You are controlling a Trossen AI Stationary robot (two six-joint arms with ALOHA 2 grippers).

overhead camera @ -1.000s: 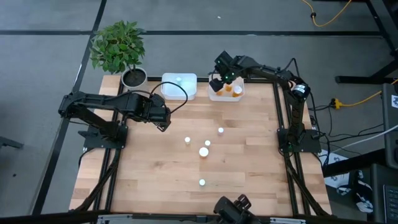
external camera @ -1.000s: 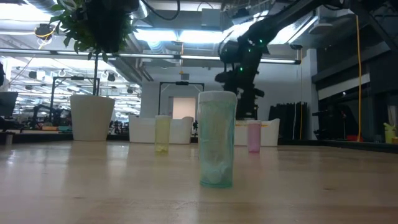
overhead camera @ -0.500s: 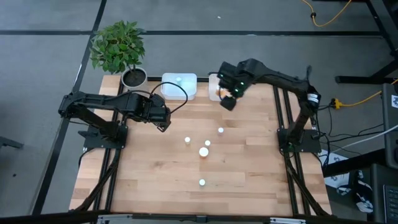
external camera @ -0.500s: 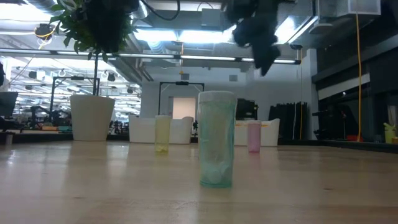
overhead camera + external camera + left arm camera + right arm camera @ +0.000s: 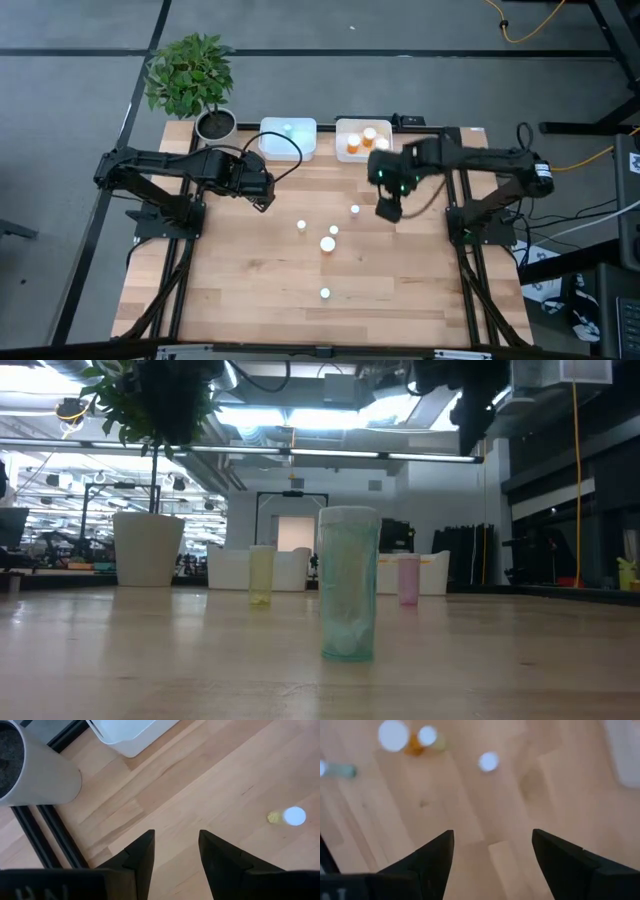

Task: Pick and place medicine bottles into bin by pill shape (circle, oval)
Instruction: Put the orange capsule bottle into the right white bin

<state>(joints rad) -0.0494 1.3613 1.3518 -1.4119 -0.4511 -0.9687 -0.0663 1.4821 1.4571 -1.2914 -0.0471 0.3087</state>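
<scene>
Several white-capped medicine bottles stand upright on the wooden table (image 5: 250,300): a purplish one (image 5: 355,210), a yellowish one (image 5: 301,226), a small one (image 5: 333,230), a larger orange one (image 5: 327,243) and a pale green one (image 5: 325,293). The low view shows the green bottle (image 5: 349,582) nearest. My right gripper (image 5: 388,210) hovers open just right of the purplish bottle (image 5: 488,761), touching nothing. My left gripper (image 5: 265,195) is open and empty at the left, and its wrist view (image 5: 175,837) shows the yellowish bottle (image 5: 294,816) farther off.
Two white bins stand at the far edge: the left one (image 5: 272,148) holds one bottle (image 5: 288,128), the right one (image 5: 342,155) holds three orange bottles (image 5: 368,133). A potted plant (image 5: 215,122) stands at the far left corner. Bare wood lies near the front edge.
My right gripper has left the right bin at the far edge and swung toward the near edge and a little to the right, coming out over the table beside the purplish bottle. The bottles on the table have stayed in place.
</scene>
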